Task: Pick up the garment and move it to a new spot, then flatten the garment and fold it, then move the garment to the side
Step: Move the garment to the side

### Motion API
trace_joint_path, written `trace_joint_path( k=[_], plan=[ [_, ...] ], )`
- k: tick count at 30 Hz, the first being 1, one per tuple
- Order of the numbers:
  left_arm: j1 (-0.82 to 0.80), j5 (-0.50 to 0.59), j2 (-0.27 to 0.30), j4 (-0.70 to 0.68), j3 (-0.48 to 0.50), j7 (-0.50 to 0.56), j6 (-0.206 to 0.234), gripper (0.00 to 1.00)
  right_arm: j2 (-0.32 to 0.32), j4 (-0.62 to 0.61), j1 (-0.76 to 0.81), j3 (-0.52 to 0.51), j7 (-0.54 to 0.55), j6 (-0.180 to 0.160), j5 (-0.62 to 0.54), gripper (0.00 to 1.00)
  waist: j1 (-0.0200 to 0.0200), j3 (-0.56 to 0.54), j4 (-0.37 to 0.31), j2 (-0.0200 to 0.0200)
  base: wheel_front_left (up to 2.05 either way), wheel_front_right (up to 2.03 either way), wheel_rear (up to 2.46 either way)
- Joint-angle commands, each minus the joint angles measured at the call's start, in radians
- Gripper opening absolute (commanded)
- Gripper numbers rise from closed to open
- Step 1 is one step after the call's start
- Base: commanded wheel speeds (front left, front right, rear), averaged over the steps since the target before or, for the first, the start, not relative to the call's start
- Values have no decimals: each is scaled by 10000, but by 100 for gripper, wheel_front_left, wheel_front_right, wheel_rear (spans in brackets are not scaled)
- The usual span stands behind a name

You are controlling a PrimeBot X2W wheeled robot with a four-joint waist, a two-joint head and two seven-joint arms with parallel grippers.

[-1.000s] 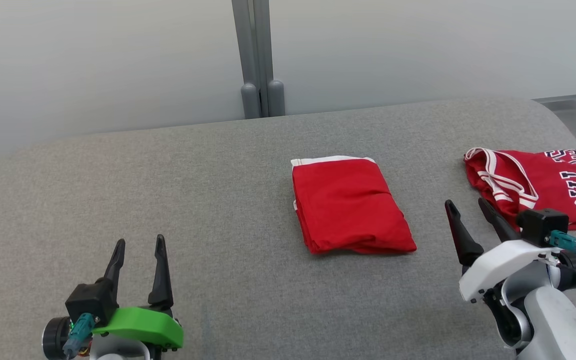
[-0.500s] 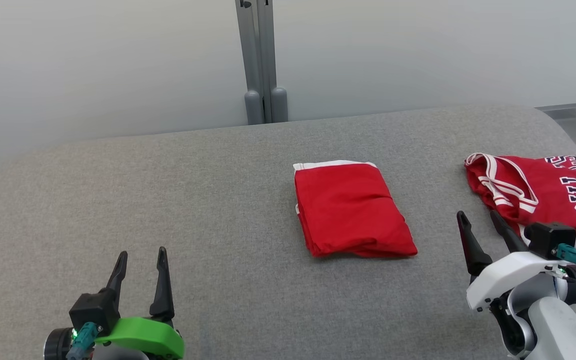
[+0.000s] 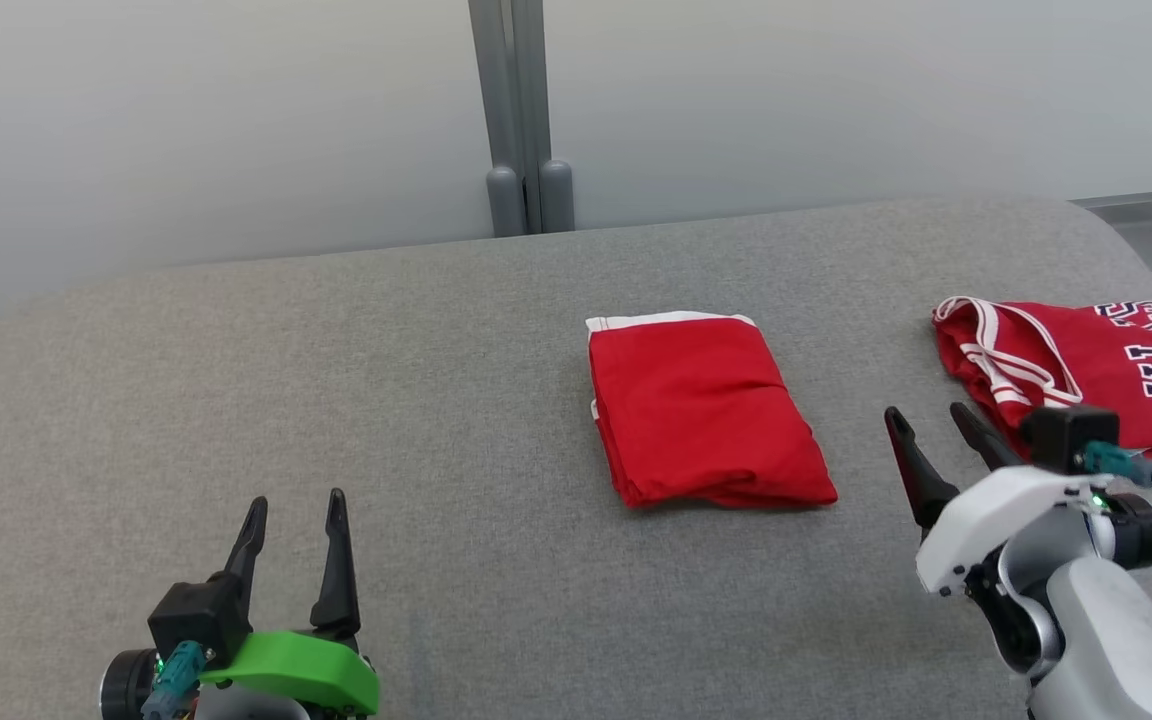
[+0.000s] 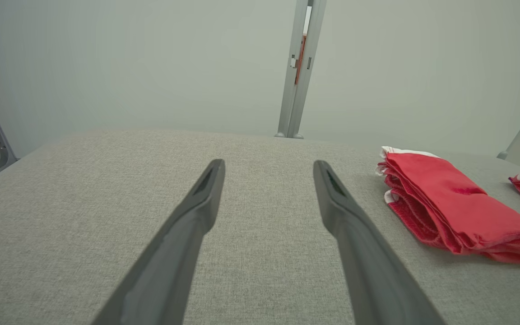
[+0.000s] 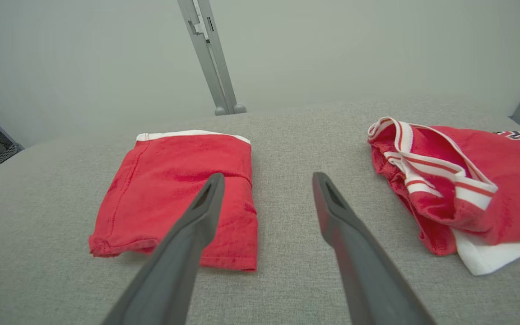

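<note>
Garment (image 3: 706, 410) found folded into a compact red stack mid-table, untouched. Noted left gripper (image 3: 297, 497) spread wide and empty at the near left, well apart from it; right gripper (image 3: 926, 410) likewise spread and empty, near its right edge. Judged step in hand: moving stack aside. Thought best to pinch through all layers at the thick folded edge, lift low, carry level to keep the fold. Recorded grey woven table (image 3: 336, 350), soft-looking; loose jersey (image 3: 1086, 365) at right; pale wall (image 3: 186, 120) and grey post (image 3: 511, 100) behind.
</note>
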Motion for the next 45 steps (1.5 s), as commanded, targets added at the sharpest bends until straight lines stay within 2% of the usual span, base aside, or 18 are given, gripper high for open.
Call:
trace_joint_path(
  k=[1,7,13,22,28,29,30,31,37,45],
  plan=[
    [-112,-62,28,-64,-63,0,16,100,-55,169,-356,8,641,-2,160,100,0,165,172,0,0,0,0],
    [-333,-207,30,-293,-478,0,50,100,-193,1171,-2008,-100,3387,-2,392,100,0,710,835,0,0,0,0],
    [-737,-250,28,-479,-913,0,23,100,-66,2513,-3308,-730,5040,-2,184,100,0,1411,1692,0,0,0,0],
    [-1232,-259,28,-853,-1380,0,56,100,223,4237,-4233,-1792,5405,-2,-257,100,0,2276,2437,0,0,0,0],
    [-1359,-281,27,-979,-1477,0,170,100,220,5076,-4178,-1373,5777,-3,-855,100,0,2532,2528,0,0,0,0],
    [-1375,-269,27,-987,-1467,0,182,100,235,5150,-4138,-1165,5875,-3,-978,49,0,2548,2494,0,0,0,0],
    [-1384,-271,25,-990,-1462,0,193,100,211,5158,-4112,-951,5936,-3,-1092,18,0,2551,2464,0,0,0,0],
    [-1400,-273,25,-999,-1459,0,193,100,144,5109,-4091,-611,6007,-3,-1240,0,0,2541,2404,0,0,0,0],
    [-1403,-337,25,-1104,-1324,0,236,100,-730,4090,-4633,1247,6087,-17,-1388,0,0,2424,1762,0,0,0,0],
    [-1137,-273,28,-1245,-945,0,244,100,-1958,2219,-5946,3719,6719,-11,-293,0,0,2205,152,0,0,0,0]
  ],
)
